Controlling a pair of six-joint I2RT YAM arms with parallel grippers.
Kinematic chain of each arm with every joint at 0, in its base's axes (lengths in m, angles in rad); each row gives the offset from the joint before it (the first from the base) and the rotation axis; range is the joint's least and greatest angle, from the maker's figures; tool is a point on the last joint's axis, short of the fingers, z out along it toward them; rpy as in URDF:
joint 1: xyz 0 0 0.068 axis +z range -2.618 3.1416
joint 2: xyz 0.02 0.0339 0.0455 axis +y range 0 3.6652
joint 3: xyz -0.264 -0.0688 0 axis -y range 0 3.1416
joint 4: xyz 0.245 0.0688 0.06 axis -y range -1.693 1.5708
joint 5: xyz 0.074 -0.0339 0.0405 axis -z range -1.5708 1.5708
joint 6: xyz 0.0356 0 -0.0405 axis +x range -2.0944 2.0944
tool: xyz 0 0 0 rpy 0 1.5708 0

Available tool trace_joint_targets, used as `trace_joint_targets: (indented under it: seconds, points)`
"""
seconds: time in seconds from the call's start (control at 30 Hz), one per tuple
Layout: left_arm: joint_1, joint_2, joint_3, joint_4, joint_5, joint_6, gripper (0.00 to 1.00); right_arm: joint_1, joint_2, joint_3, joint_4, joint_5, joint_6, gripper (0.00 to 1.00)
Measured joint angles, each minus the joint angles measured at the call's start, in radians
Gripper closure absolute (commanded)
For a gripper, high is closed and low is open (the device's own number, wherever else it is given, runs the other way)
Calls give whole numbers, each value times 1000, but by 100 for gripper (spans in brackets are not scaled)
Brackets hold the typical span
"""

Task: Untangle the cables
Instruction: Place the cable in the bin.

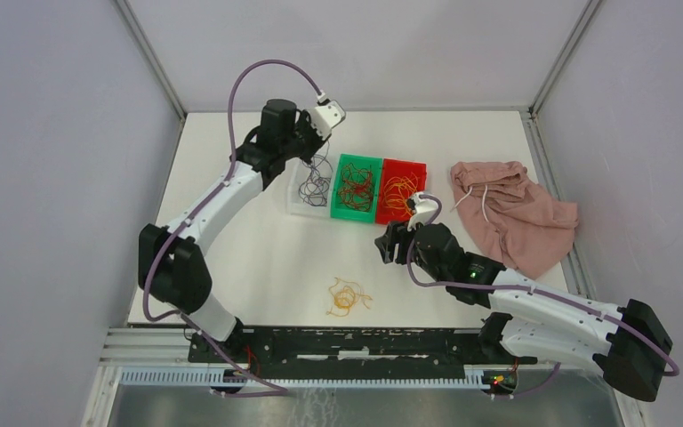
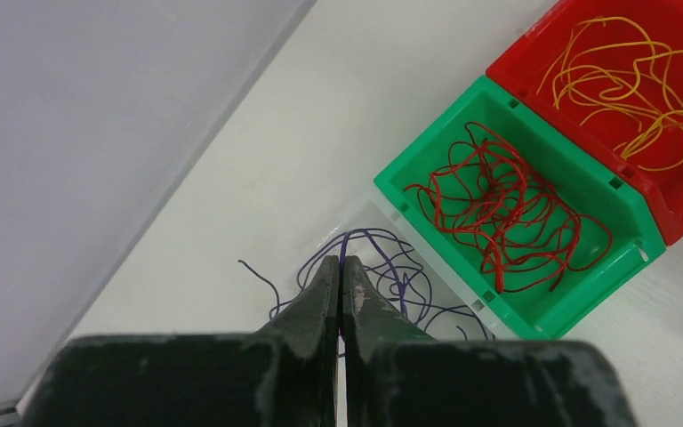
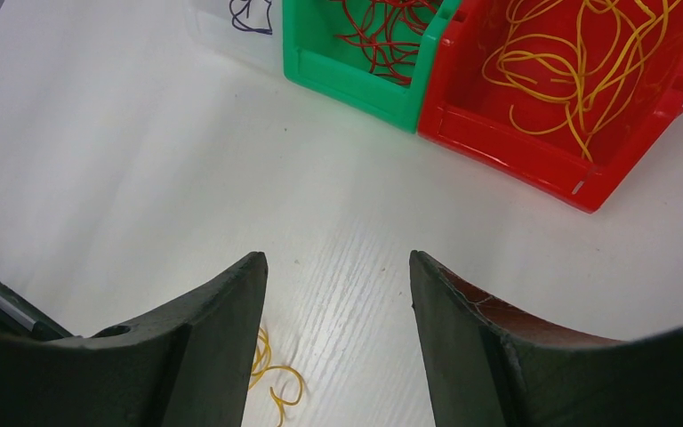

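Note:
My left gripper (image 1: pixel 313 158) (image 2: pixel 340 260) hangs over the clear bin (image 1: pixel 295 197), shut on a purple cable (image 2: pixel 382 245) that loops up from the loose purple cables there. Dark red cables (image 1: pixel 354 187) (image 2: pixel 498 209) fill the green bin (image 2: pixel 409 173). Yellow-orange cables (image 1: pixel 399 191) (image 3: pixel 578 53) lie in the red bin (image 3: pixel 498 147). A small yellow-orange clump of cables (image 1: pixel 347 296) (image 3: pixel 271 374) lies on the table near the front. My right gripper (image 1: pixel 389 242) (image 3: pixel 336 258) stands open and empty above the table, between that clump and the bins.
A crumpled pink cloth (image 1: pixel 511 209) with a white drawstring lies right of the red bin. The three bins sit side by side at the table's middle back. Grey walls close in the table on the left, back and right.

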Motion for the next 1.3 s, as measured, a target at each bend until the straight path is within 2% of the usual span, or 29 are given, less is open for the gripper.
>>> trace_joint_targets:
  seconds: [0.27,0.53,0.83,1.23,1.27,1.3]
  points:
    - [-10,109,104,-50,64,-98,97,-10,0,0,-2,3,3,34]
    - [-2,163,100,-66,13,-65,97,-22,11,0,-3,2,9,34]
    - [43,250,11,25,-87,8,97,-41,31,0,-3,0,27,34]
    - [30,380,-17,151,-93,24,97,-72,55,0,-15,-20,31,35]
    - [27,394,-17,158,-94,24,89,-74,55,0,-16,-21,31,35]
    - [23,408,-16,162,-94,24,76,-77,55,1,-18,-22,31,35]
